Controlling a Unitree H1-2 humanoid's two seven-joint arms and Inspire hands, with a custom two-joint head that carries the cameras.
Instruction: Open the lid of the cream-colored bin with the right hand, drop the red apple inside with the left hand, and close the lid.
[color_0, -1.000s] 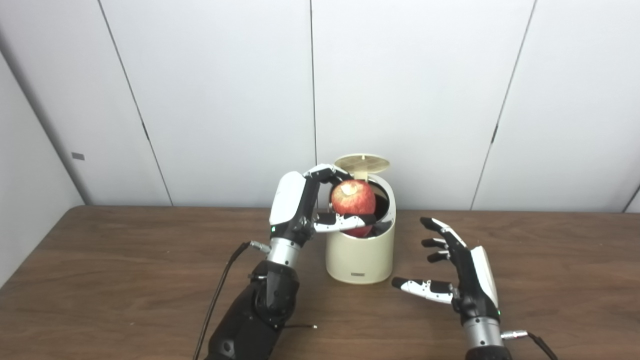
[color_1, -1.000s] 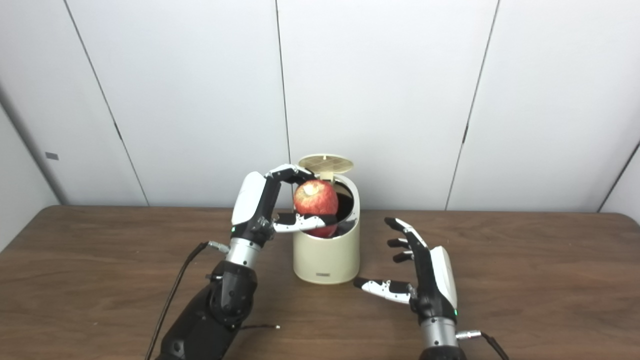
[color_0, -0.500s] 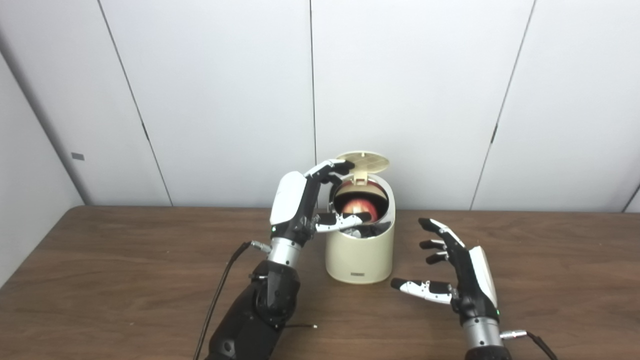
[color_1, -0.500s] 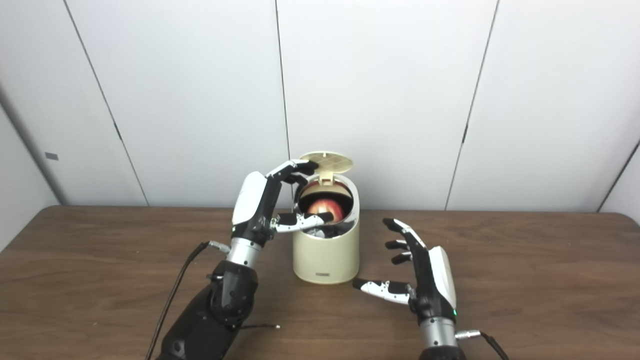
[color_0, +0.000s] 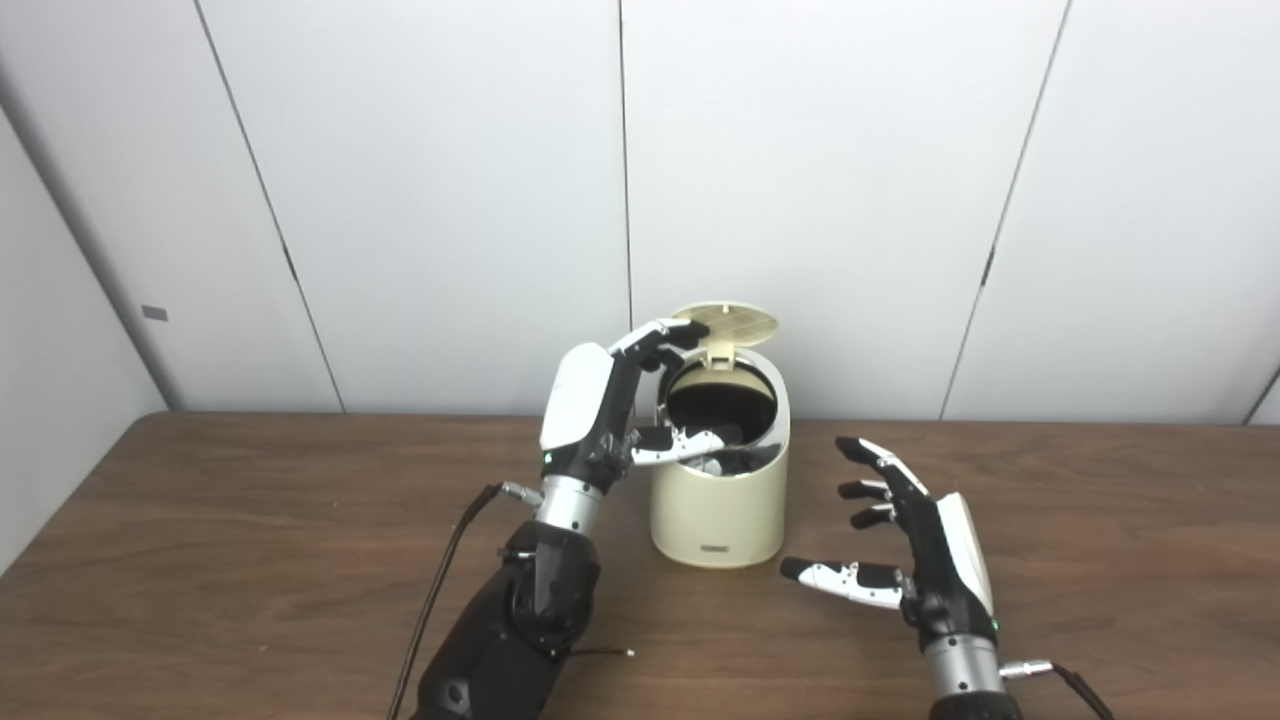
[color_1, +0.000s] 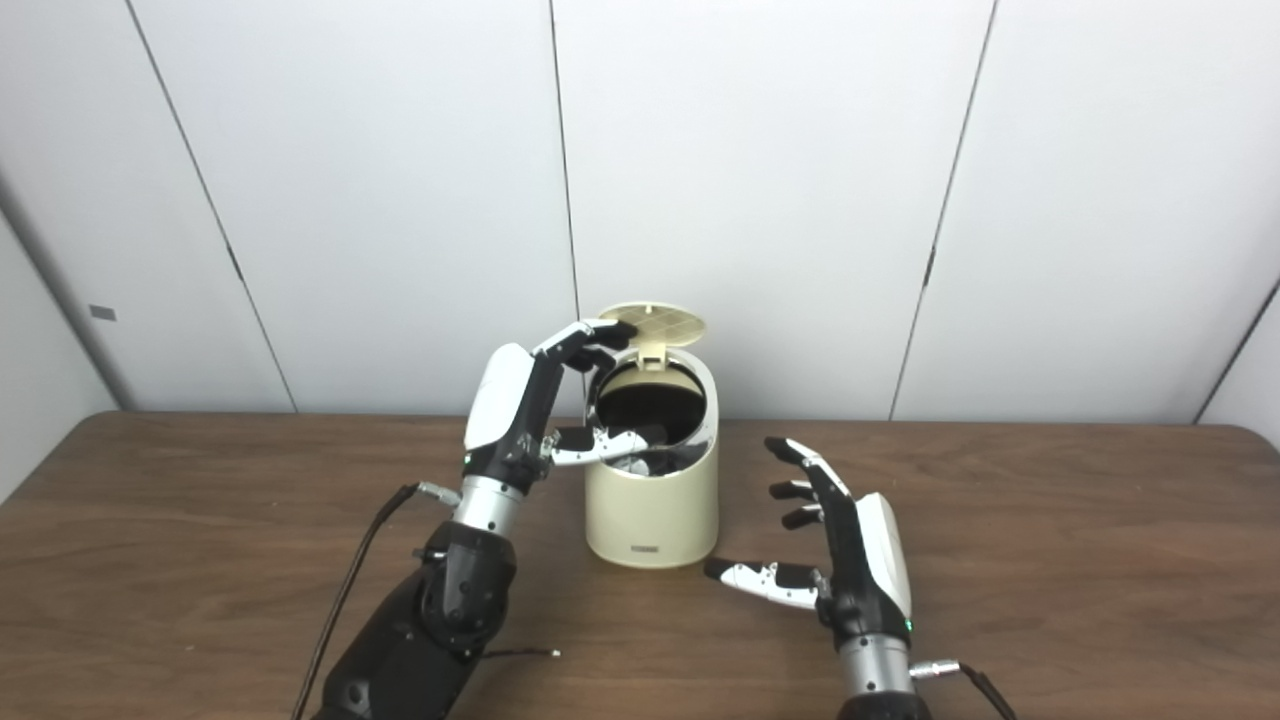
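I see the bin (color_0: 718, 490) standing on the table (color_0: 250, 560) with its lid (color_0: 728, 324) tipped up at the back. My left hand (color_0: 610, 405) hangs at the bin's left rim, fingers spread and empty, the upper ones just under the lid's edge and the thumb reaching across the mouth. The apple is not visible; the mouth of the bin is dark, so I judge it lies inside, below the rim, though I cannot confirm it.

My right hand (color_0: 905, 540) hovers to the right of the bin, clear of it, fingers splayed wide and holding nothing.

What remains, I judge, is closing the lid. To do that well I first draw the left hand back and away from the bin, keeping the thumb from catching the rim. Then I bring a hand over the lid from above and press it down gently toward the front, so that the light bin does not slide or tip on the table.
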